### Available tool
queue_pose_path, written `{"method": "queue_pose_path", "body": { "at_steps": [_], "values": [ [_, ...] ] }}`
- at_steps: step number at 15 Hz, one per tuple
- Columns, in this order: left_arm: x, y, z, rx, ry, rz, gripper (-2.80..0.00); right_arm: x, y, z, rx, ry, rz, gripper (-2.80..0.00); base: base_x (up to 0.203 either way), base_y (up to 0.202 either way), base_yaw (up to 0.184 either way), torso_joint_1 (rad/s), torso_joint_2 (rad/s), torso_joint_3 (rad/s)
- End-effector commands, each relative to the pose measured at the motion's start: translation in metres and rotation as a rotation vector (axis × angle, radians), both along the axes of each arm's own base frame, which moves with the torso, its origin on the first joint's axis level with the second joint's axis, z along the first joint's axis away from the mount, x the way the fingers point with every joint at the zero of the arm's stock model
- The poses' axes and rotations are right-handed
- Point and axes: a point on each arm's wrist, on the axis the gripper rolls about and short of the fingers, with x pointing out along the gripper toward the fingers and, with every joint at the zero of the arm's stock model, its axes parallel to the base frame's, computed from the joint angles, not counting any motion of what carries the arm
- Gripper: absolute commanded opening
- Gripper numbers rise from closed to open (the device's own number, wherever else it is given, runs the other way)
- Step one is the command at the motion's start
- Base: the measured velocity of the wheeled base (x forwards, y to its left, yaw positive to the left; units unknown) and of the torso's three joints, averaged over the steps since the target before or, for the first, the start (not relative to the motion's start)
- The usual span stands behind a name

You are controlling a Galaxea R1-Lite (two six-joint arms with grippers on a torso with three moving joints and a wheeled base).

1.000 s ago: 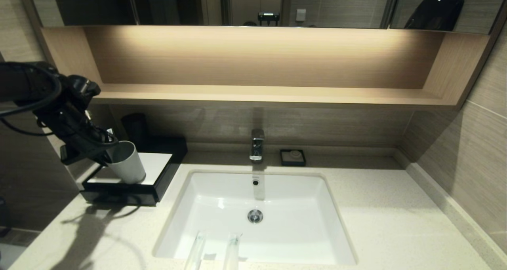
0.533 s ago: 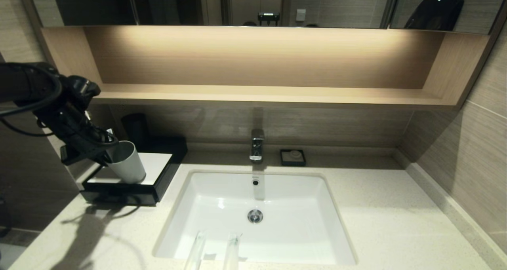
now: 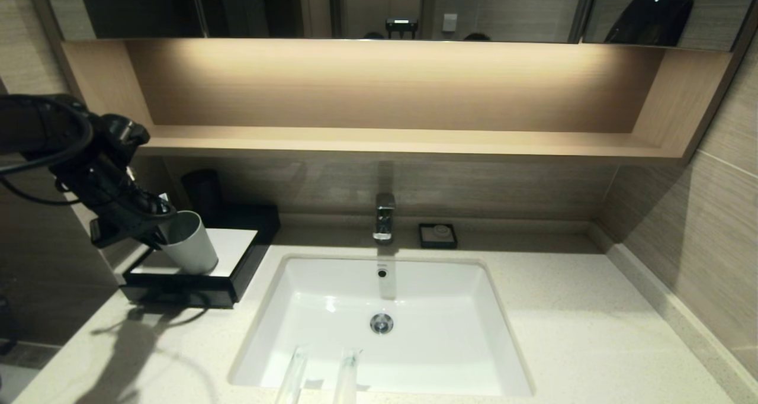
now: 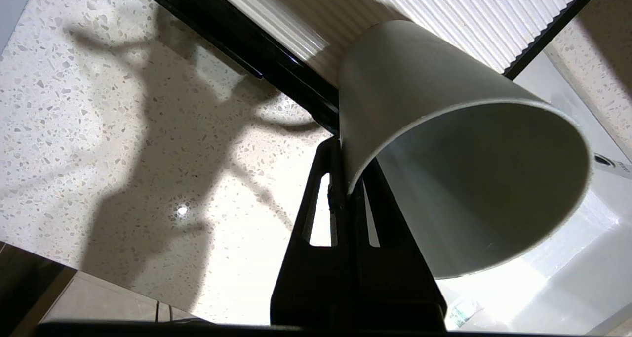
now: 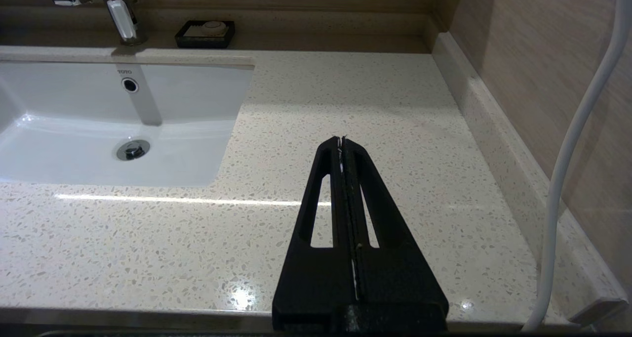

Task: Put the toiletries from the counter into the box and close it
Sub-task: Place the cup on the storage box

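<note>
L gripper point(image 3: 159, 236) pinches the cup point(image 3: 189, 242) rim, fingers clenched, tilted over the box point(image 3: 231, 285); R gripper point(image 5: 342, 142) fingers clenched above tabletop point(image 5: 345, 95).

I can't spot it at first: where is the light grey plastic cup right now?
In the head view, the light grey plastic cup is at far left, tilted over the black box's white top, its rim pinched by the left gripper.

The right gripper point(image 5: 342, 140), its black fingers point(image 5: 365, 213) pressed together, hangs over the speckled counter point(image 5: 345, 95) beside the white sink point(image 5: 98, 124), with the faucet point(image 5: 121, 18) and a black soap dish point(image 5: 205, 33) against the back wall.
</note>
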Motion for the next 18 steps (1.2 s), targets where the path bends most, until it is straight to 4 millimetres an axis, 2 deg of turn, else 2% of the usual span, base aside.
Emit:
{"method": "queue_pose_path", "body": {
  "at_steps": [1,4,5,12,18],
  "values": [
    [0.001,0.001,-0.004,-0.004,0.015,0.005,-2.80,0.000,0.000,0.000,0.000,-0.001,0.000,-2.80,0.000,0.000,0.000,0.000,0.00,0.000],
    [0.002,0.002,-0.006,-0.006,0.019,0.013,-2.80,0.000,0.000,0.000,0.000,0.000,0.000,-2.80,0.000,0.000,0.000,0.000,0.00,0.000],
    [0.002,0.002,-0.005,-0.007,0.015,0.018,0.00,0.000,0.000,0.000,0.000,0.000,0.000,-2.80,0.000,0.000,0.000,0.000,0.00,0.000],
    [0.003,0.006,-0.001,0.002,-0.031,0.027,0.00,0.000,0.000,0.000,0.000,0.000,0.001,-2.80,0.000,0.000,0.000,0.000,0.00,0.000],
    [0.001,0.005,0.021,0.022,-0.152,0.029,0.00,0.000,0.000,0.000,0.000,0.000,0.001,-2.80,0.000,0.000,0.000,0.000,0.00,0.000]
  ]
}}
